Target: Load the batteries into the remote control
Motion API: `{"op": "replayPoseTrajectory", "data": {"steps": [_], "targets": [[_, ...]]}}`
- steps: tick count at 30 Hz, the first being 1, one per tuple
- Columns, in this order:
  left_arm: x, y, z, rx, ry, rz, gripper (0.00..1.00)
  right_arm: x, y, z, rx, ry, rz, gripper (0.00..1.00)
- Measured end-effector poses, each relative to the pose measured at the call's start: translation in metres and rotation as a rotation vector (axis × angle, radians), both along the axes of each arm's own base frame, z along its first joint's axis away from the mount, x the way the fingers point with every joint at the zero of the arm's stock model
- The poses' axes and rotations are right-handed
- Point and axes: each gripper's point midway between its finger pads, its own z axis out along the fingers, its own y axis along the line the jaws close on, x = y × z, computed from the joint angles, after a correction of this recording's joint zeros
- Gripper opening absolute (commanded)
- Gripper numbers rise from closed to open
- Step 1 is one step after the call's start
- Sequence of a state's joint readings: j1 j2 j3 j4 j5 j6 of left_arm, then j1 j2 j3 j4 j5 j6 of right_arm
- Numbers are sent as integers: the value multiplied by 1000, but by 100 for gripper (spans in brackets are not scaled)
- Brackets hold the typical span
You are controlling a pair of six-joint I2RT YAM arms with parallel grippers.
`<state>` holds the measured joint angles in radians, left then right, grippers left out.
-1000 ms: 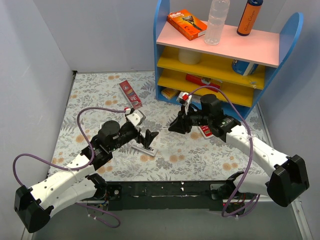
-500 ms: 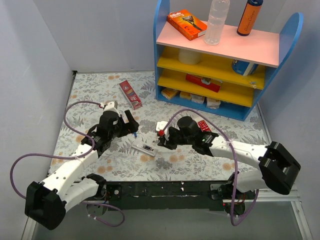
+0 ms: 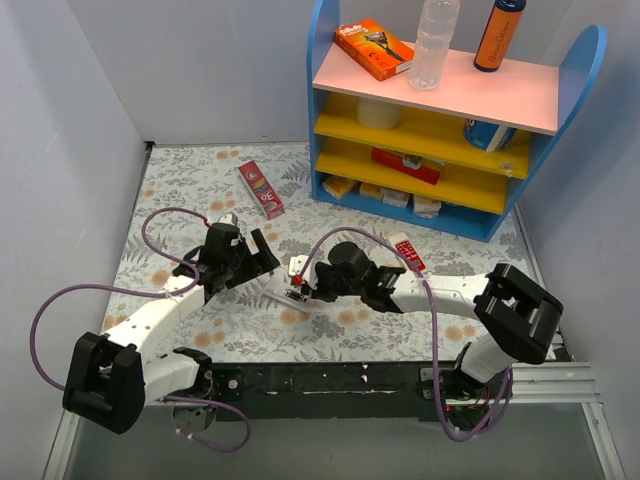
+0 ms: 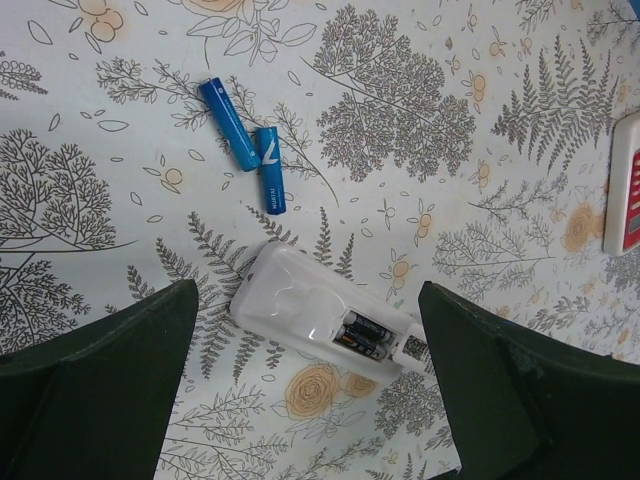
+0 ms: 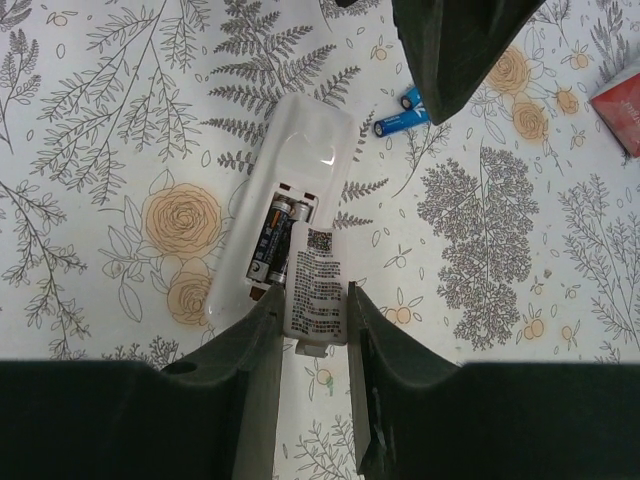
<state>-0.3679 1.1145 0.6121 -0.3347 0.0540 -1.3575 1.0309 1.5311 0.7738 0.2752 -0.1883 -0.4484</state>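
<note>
**A:** Where is the remote control at this moment?

**B:** The remote control (image 4: 290,295) lies on the table (image 4: 450,100) with its back side up and its compartment open. Two dark batteries (image 4: 360,335) lie side by side inside the compartment.

**A:** And the cover of the compartment?

**B:** The battery cover (image 5: 318,270) is white with a printed label. It sits at the open end of the remote control. The right gripper (image 5: 312,292) is narrow and holds this cover between its two fingers.

**A:** What about the other arm?

**B:** The left gripper (image 4: 310,285) is spread wide and holds nothing. In its wrist view the remote control shows between its fingers.

**A:** Is something else near?

**B:** Yes. Two blue batteries (image 4: 250,150) lie loose on the table near the rounded end of the remote control, close together at an angle. A red-faced remote (image 4: 625,190) lies apart, on the side of the right arm.
</note>
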Motion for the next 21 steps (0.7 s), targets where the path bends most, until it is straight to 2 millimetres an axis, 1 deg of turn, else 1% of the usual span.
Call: {"op": "replayPoseTrajectory", "data": {"steps": [4,8,11,13,21], "targets": [[-1,0,-6,9,24,-9,93,5,5,-2,-4,-10,-12,1],[-3,0,-19,30,79,-19,88,7,11,-3,-8,-14,-14,1],[-5,-1,-30,47,130,-30,85,5,18,-3,-9,-16,-6,1],[-7,0,-34,53,151,-36,81,4,21,-4,-11,-15,0,1],[-12,-1,-37,55,172,-50,75,2,28,-5,-18,-14,-1,1]]}}
